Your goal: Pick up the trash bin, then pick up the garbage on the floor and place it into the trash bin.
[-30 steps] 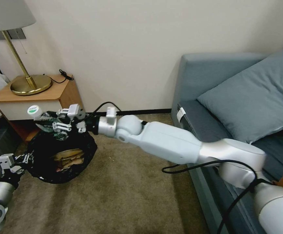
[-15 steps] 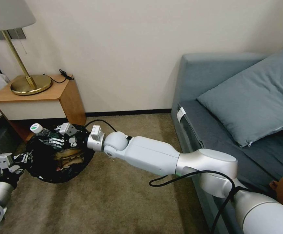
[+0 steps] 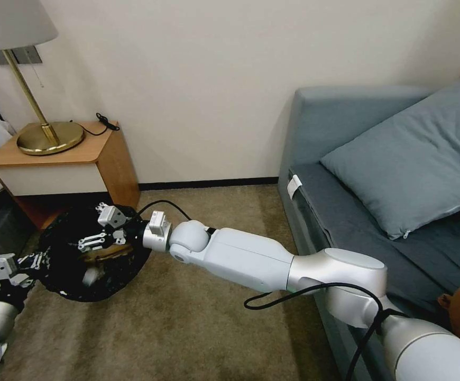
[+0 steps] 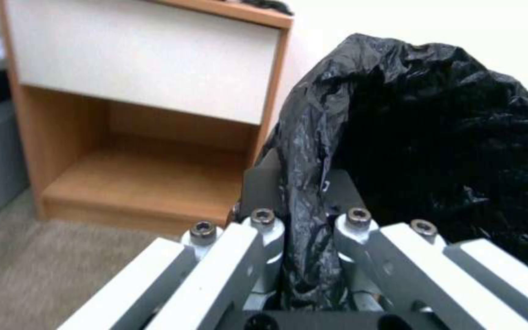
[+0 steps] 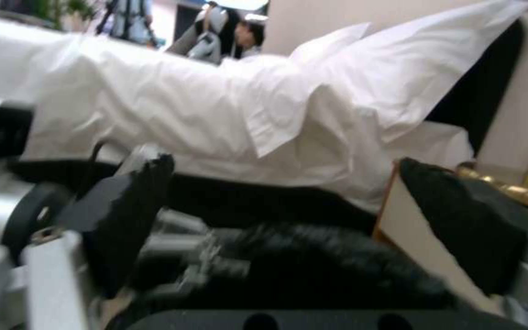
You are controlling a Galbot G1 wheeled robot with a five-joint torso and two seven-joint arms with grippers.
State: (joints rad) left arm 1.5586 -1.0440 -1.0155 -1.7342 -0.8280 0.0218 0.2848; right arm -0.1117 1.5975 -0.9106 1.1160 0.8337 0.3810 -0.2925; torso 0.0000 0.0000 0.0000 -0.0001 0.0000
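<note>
Left claw (image 4: 305, 229) pinching trash bin (image 3: 61, 280) bag rim; right claw (image 3: 95, 238) spread above bin mouth.

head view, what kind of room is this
Probably a hotel room or bedroom: a wooden bedside cabinet carrying a brass lamp, a grey-blue upholstered sofa with a matching cushion, and white bed linen.

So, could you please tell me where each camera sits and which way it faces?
Head view: high on the robot, looking down at carpet, the trash bin, nightstand and sofa; both arms show.
Left wrist view: behind the left claw, shut on the bin's black bag, facing the nightstand.
Right wrist view: behind the open right claw, over the bin, facing a white bed.
Shared: all three show bin and nightstand.
</note>
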